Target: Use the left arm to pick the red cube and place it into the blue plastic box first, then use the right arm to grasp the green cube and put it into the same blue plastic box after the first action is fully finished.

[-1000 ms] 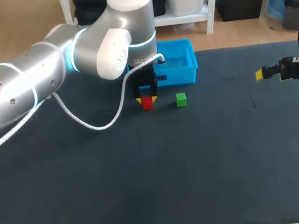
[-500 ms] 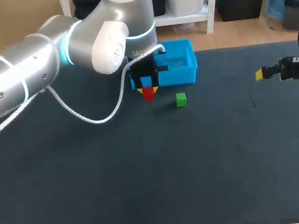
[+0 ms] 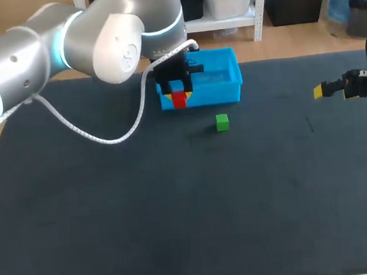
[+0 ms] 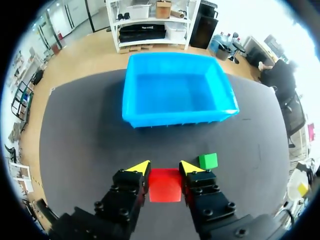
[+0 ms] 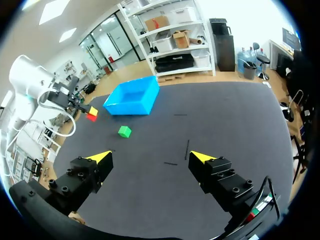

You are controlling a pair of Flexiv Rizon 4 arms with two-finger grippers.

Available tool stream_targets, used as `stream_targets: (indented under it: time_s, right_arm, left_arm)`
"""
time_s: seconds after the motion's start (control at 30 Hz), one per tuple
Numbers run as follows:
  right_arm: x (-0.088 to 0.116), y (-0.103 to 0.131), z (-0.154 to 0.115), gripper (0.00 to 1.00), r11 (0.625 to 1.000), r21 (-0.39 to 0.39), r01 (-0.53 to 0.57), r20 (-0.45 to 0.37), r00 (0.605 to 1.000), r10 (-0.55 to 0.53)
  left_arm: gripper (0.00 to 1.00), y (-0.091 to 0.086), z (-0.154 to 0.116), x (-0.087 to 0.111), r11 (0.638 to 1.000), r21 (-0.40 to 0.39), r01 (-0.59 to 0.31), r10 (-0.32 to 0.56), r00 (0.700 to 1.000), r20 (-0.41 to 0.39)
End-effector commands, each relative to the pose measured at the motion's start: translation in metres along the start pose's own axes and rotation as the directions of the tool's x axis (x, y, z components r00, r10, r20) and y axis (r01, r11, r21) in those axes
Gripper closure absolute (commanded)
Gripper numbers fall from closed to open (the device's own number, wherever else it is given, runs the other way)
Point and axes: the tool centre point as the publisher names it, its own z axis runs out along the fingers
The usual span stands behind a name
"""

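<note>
Red cube (image 4: pixel 165 185), one: clamped from both sides between the yellow-tipped fingers of the left gripper (image 4: pixel 165 169), held clear of the table (image 3: pixel 176 207), on the near side of the blue box (image 4: pixel 180 117) and not yet over its opening

Change, over the last second: the cube has gone from table level, beside the green cube (image 3: pixel 222 122), to a raised position. In the head view it now sits against the box's front wall. The left arm has pulled up and back toward the box with it. The green cube and the right arm have not shifted

Meaning for the task: the pick looks done and the first placement is under way. By my reading, what remains is carrying the cube over the wall and releasing it. The green cube's turn comes only after that

Blue box, one: open top, nothing seen inside, just beyond the held cube

Green cube, one: on the table, near the box's front wall, ahead of the left gripper and off to one side

Right gripper (image 5: pixel 150 157), one: fingers wide apart, holding nothing, well apart from both cubes and the box

Count: two cubes, one box, two grippers
</note>
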Motion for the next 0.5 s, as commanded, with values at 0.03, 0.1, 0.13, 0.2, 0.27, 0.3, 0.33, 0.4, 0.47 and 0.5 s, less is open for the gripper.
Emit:
stream_targets:
  time_s: [0.03,0.1,0.13,0.2,0.27,0.3,0.33,0.4,0.47,0.5]
  right_arm:
    - [0.000,0.000,0.000,0.00,1.000,0.001,0.000,0.000,1.000,0.000]
    - [0.000,0.000,0.000,0.00,1.000,0.001,0.000,0.000,1.000,0.000]
    - [0.000,0.000,0.000,0.00,1.000,0.001,0.000,0.000,1.000,0.000]
    - [0.000,0.000,0.000,0.00,1.000,0.001,0.000,0.000,1.000,0.000]
    - [0.000,0.000,0.000,0.00,1.000,0.001,0.000,0.000,1.000,0.000]
    - [0.000,0.000,0.000,0.00,1.000,0.001,0.000,0.000,1.000,0.000]
    - [0.000,0.000,0.000,0.00,1.000,0.001,0.000,0.000,1.000,0.000]
    - [0.000,0.000,0.000,0.00,1.000,0.001,0.000,0.000,1.000,0.000]
    - [0.000,0.000,0.000,0.00,1.000,0.001,0.000,0.000,1.000,0.000]
    - [0.000,0.000,0.000,0.00,1.000,0.001,0.000,0.000,1.000,0.000]
  left_arm:
    - [1.00,0.002,-0.010,0.007,1.000,0.001,-0.001,0.001,0.999,0.037]
    - [1.00,0.002,-0.010,0.008,1.000,-0.001,-0.002,0.002,0.999,0.039]
    - [1.00,0.002,-0.010,0.009,1.000,0.000,-0.003,0.003,0.999,0.039]
    - [1.00,0.001,-0.011,0.009,1.000,0.006,-0.004,0.004,0.999,0.041]
    - [1.00,0.000,-0.013,0.009,1.000,0.008,-0.008,0.007,0.999,0.046]
    - [1.00,-0.001,-0.015,0.008,1.000,0.011,-0.009,0.009,0.999,0.051]
    - [1.00,-0.001,-0.017,0.006,1.000,0.018,-0.014,0.012,0.998,0.062]
    - [1.00,-0.003,-0.020,0.003,1.000,0.020,-0.021,0.020,0.997,0.072]
    - [1.00,-0.005,-0.027,-0.001,0.998,0.037,-0.042,0.038,0.994,0.103]
    - [1.00,-0.006,-0.029,-0.002,0.998,0.034,-0.044,0.040,0.993,0.109]
